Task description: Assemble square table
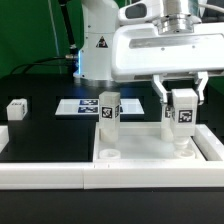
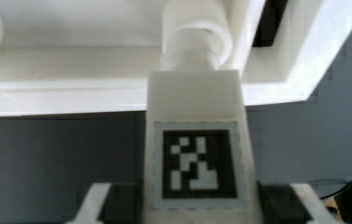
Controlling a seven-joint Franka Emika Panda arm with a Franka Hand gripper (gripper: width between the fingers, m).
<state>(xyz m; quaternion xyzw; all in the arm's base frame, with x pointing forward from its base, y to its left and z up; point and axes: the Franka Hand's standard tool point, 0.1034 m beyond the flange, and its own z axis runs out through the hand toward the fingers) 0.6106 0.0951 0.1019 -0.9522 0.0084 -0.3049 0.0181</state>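
The square table slab (image 1: 140,152) lies on the black table, rim up, with an open round socket (image 1: 108,153) at its near corner on the exterior view's left. One white tagged leg (image 1: 109,108) stands upright at its far corner on that side. My gripper (image 1: 182,104) is shut on a second tagged leg (image 1: 183,115) and holds it upright with its lower end at the slab's corner on the exterior view's right. In the wrist view the leg (image 2: 198,130) sits between my fingers (image 2: 112,204), its far end meeting the slab (image 2: 66,75). A third leg (image 1: 16,110) lies apart at the exterior view's left.
The marker board (image 1: 80,105) lies flat behind the slab, by the robot's base (image 1: 95,45). The long low white border wall (image 1: 45,176) runs along the front edge and up the exterior view's right side of the slab.
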